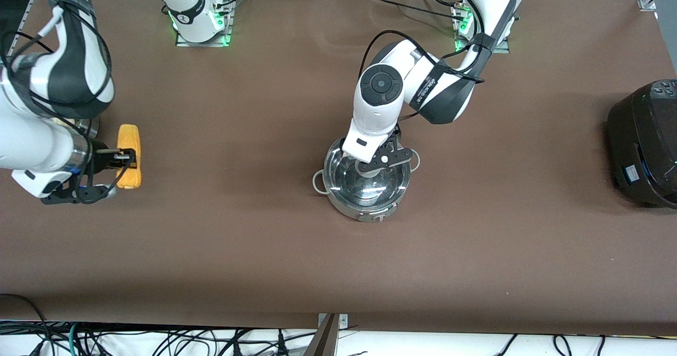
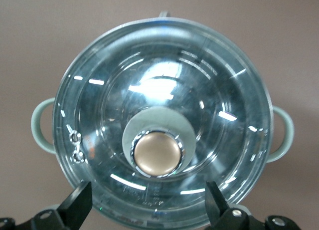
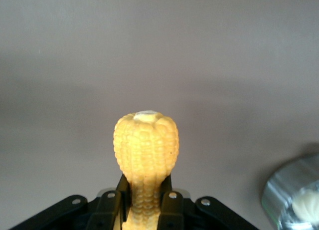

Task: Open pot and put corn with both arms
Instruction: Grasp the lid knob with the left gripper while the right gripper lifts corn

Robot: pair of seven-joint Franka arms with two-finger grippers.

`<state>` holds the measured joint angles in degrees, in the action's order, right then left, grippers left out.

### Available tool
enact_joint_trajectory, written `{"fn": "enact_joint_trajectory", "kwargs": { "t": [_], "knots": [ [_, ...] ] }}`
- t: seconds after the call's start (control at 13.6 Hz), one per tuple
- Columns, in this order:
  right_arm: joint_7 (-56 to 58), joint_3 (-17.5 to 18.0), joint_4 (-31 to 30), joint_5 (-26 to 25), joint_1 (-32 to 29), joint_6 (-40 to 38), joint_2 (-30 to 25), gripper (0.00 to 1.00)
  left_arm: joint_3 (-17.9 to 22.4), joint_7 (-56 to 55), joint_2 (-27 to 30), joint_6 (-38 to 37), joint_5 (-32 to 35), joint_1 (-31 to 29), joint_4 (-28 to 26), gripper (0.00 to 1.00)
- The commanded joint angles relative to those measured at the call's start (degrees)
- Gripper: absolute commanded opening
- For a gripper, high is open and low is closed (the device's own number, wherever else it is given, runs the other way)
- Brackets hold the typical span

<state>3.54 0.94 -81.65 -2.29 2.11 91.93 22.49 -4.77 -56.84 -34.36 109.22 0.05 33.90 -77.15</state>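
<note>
Left wrist view gave us the relation that mattered most: the left end effector [image 2: 147, 210] hung straight above the pot [image 2: 162, 120], its two fingers [image 2: 77, 205] spread wide and released, with the beige knob [image 2: 158, 153] of the glass lid [image 2: 209, 90] lying almost directly below the gap between them. We judged that a plain descent would bring the fingers to either side of the knob, so the left arm was clearly the one placed to lift the lid, which was still seated on the pot. From the front view, the pot [image 1: 365, 208] stood near the middle of the tabletop [image 1: 264, 250], while the right end effector [image 1: 125, 158] was clenched on the corn [image 1: 129, 136] at the right arm's end of the tabletop. The cob's long axis ran from the robots' edge toward the camera's edge, gripped across its middle. The corn was lifted well clear of the tabletop, the left arm's wrist hid much of the lid in the front view, and a steel bowl [image 3: 294, 195] was cut off at the right wrist view's edge.
</note>
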Motion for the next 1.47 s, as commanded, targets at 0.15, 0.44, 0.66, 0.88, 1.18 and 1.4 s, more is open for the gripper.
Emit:
{"fn": "enact_joint_trajectory", "kwargs": {
  "t": [0.15, 0.44, 0.66, 0.88, 1.18, 1.4],
  "knots": [
    [1.2, 0.4, 9.2, -0.4, -0.2, -9.7, 0.9, 0.18, 0.7, -0.5, -2.5, -0.8, 4.8, 0.6, 3.8, 0.99],
    [0.7, 1.3, 11.0, -0.3, 1.1, -9.8, 1.1, 0.12, 0.6, -0.6, -3.7, 2.8, 5.8, 0.6, 3.8, 1.00],
    [0.5, 1.3, 11.0, -0.3, 2.5, -9.8, 1.1, 0.09, 0.5, -0.4, -3.9, 3.6, 5.9, 0.4, 3.6, 1.00],
    [0.4, 1.3, 11.4, 0.1, 2.6, -10.2, 1.1, 0.06, 0.1, -0.3, -4.3, 4.3, 7.9, 0.1, 3.4, 0.99],
    [-4.8, 1.3, 11.7, 3.2, 3.7, -10.9, 1.1, 0.06, 0.0, -0.2, -4.6, 4.4, 7.7, 0.0, 3.2, 0.72],
    [-6.4, 1.3, 11.7, 4.0, 4.5, -10.9, 1.0, 0.06, 0.0, -0.3, -4.6, 4.4, 7.4, 0.0, 3.1, 0.56]
  ]
}}
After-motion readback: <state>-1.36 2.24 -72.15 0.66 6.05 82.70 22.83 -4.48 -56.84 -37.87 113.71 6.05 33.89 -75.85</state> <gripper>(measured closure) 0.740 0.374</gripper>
